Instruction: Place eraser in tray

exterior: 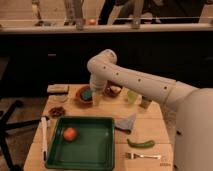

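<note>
The eraser (58, 88), a flat beige-grey block, lies at the table's far left corner. The green tray (95, 147) sits at the front left and holds an orange-red round thing (70, 133). My white arm reaches in from the right and bends down. My gripper (95, 100) hangs at the right edge of an orange-brown bowl (80, 100) that holds a teal block (86, 93). It is right of the eraser and behind the tray. The eraser is untouched.
A second bowl (113, 91) is right of the gripper and a small dark dish (57, 111) is at the left. A white marker (44, 137) lies left of the tray. To the right are two cups (132, 96), a grey cloth (126, 122), a green pepper (141, 144) and a fork (142, 156).
</note>
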